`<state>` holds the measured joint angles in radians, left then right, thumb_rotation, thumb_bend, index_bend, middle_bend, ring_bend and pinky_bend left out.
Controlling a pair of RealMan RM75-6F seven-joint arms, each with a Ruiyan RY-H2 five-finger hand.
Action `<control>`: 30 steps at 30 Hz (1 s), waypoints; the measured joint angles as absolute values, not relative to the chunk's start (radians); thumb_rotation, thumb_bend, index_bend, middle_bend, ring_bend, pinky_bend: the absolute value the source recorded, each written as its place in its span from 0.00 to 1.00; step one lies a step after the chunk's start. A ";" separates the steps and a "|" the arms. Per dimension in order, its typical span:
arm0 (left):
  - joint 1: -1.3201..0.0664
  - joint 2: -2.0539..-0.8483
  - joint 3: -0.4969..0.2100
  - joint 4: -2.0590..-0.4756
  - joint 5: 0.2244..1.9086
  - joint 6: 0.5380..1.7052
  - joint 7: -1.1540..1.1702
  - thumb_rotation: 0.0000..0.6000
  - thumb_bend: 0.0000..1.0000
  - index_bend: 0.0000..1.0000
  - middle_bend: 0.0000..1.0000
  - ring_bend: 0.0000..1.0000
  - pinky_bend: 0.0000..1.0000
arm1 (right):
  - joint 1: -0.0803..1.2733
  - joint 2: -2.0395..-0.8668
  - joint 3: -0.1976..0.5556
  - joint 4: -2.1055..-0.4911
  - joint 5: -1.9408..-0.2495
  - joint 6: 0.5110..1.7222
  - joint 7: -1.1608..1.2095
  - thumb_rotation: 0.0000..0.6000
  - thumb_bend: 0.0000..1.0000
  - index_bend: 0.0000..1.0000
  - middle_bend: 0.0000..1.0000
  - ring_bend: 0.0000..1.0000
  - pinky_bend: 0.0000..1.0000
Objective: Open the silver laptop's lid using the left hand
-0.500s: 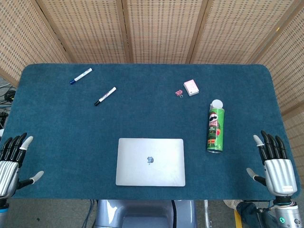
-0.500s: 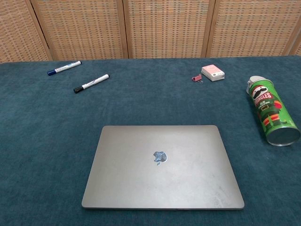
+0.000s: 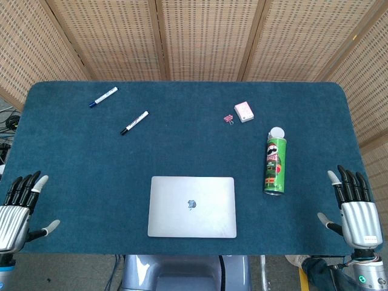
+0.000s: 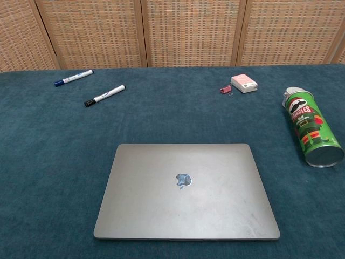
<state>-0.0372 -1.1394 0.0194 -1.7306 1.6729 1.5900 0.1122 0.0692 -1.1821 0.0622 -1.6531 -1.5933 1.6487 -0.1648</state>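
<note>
The silver laptop (image 3: 192, 207) lies flat with its lid down near the table's front edge, also filling the lower middle of the chest view (image 4: 186, 190). My left hand (image 3: 18, 212) hovers at the front left corner of the table, fingers spread and holding nothing, well to the left of the laptop. At the front right corner my right hand (image 3: 353, 209) is held the same way, fingers apart and empty. Neither hand shows in the chest view.
A green Pringles can (image 3: 274, 165) lies on its side right of the laptop. Further back are a pink binder clip (image 3: 228, 119), a small pink-and-white box (image 3: 244, 111), a black marker (image 3: 134, 122) and a blue marker (image 3: 103, 97). The blue cloth table (image 3: 73, 157) is backed by wicker screens.
Both hands have slid slightly to the right. The laptop and other objects have not moved.
</note>
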 measured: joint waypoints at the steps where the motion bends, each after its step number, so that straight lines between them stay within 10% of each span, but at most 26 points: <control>1: -0.044 -1.142 0.022 -1.734 1.680 1.577 0.115 1.00 0.00 0.00 0.00 0.00 0.00 | 0.068 -1.182 0.062 -1.654 -1.594 1.649 -0.168 1.00 0.00 0.00 0.00 0.00 0.00; 13: -0.328 -1.320 0.066 -1.720 1.890 1.171 0.136 1.00 0.00 0.00 0.00 0.00 0.00 | 0.066 -1.174 0.071 -1.651 -1.587 1.635 -0.134 1.00 0.00 0.00 0.00 0.00 0.00; 30: -0.560 -1.702 -0.014 -1.559 1.914 0.909 0.351 1.00 0.00 0.00 0.00 0.00 0.00 | 0.064 -1.156 0.078 -1.643 -1.577 1.615 -0.064 1.00 0.00 0.00 0.00 0.00 0.00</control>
<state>-0.5601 -1.7024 -0.0144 -1.5591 1.9138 0.9087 0.3507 0.0638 -1.1562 0.0783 -1.6429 -1.5768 1.6155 -0.0638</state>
